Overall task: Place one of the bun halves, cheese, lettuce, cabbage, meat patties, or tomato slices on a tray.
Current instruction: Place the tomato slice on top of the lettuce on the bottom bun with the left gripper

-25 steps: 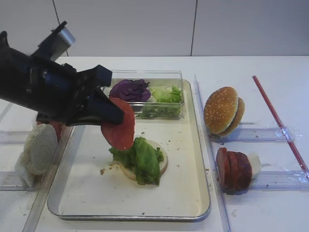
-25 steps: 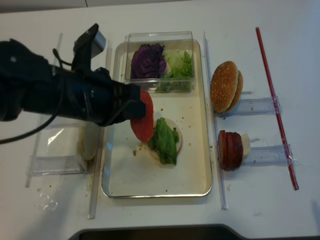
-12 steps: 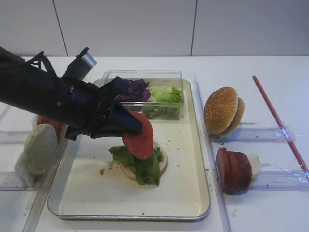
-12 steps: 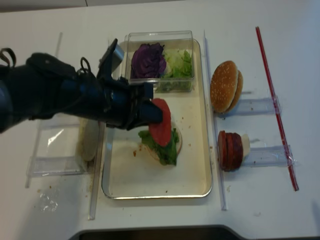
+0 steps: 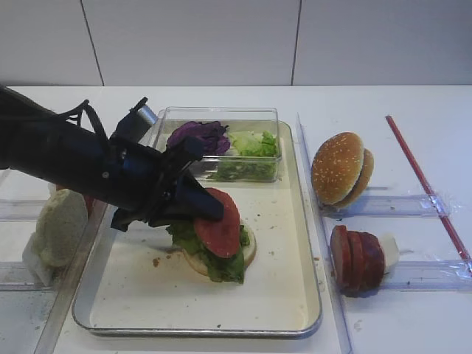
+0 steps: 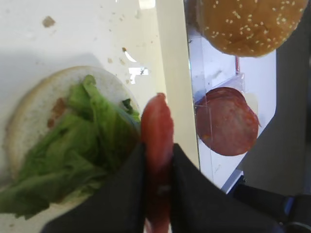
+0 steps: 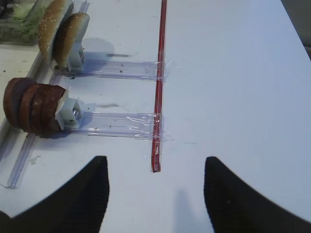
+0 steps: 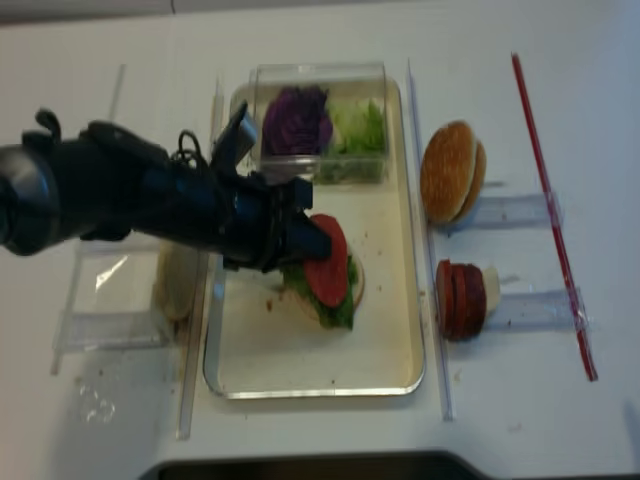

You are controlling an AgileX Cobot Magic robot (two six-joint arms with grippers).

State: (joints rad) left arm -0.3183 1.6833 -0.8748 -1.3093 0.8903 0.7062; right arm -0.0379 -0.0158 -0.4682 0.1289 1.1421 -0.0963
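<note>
Lowered from mid-air, tomato slice [image 5: 218, 228], pinched edgewise in the clamped left gripper [image 5: 198, 209], hangs tilted just above lettuce [image 5: 193, 237] on the bun half [image 5: 248, 248] in the tray [image 5: 296, 221]; released tilted, it may slide off; right gripper [image 7: 153, 194] holds nothing, jaws partly open.

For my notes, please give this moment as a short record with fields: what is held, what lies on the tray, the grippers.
held: tomato slice in left gripper
below it: lettuce on pale bun half
tray: also bears clear box
left gripper: shut on slice
right gripper: holds nothing, apart over table
</note>
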